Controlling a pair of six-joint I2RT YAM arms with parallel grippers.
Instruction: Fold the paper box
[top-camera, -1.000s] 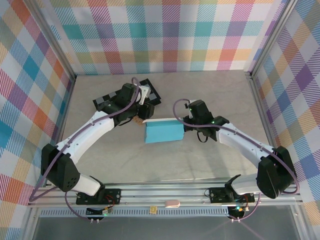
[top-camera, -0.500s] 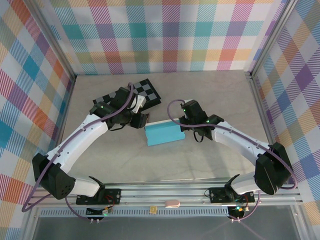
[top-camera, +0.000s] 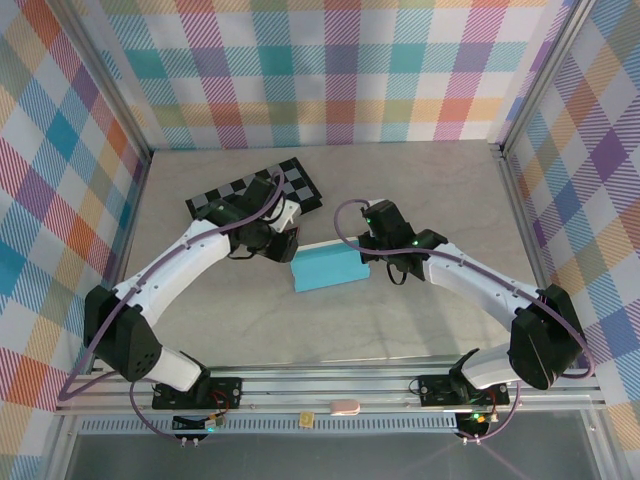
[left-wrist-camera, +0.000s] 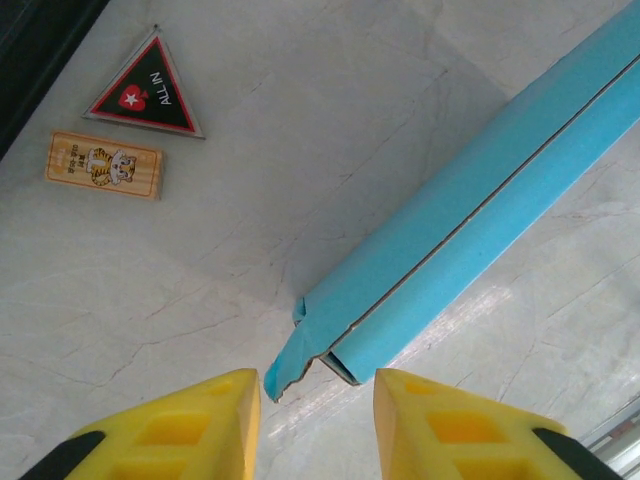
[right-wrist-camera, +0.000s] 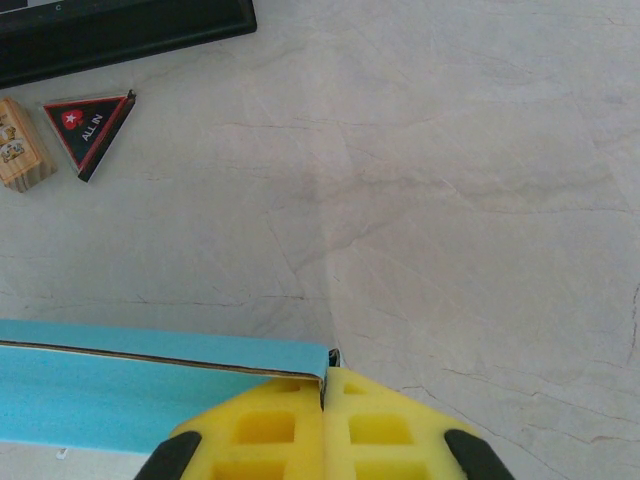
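The paper box (top-camera: 327, 268) lies at the middle of the bench (top-camera: 430, 200), its right end pinched by the closed right fingers (right-wrist-camera: 265, 425). The left fingers (left-wrist-camera: 190, 430) stand narrowly apart at its loose left flap (left-wrist-camera: 290, 355); closing off-centre may crush it or drag the box out of that thin pinch.

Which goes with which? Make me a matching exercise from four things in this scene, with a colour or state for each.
1. paper box
2. triangular piece
3. wooden tile
4. right gripper

A. black, red-edged
B. shut on the box's end
C. teal-blue
D. tan, tiger picture

Pairs: 1-C, 2-A, 3-D, 4-B
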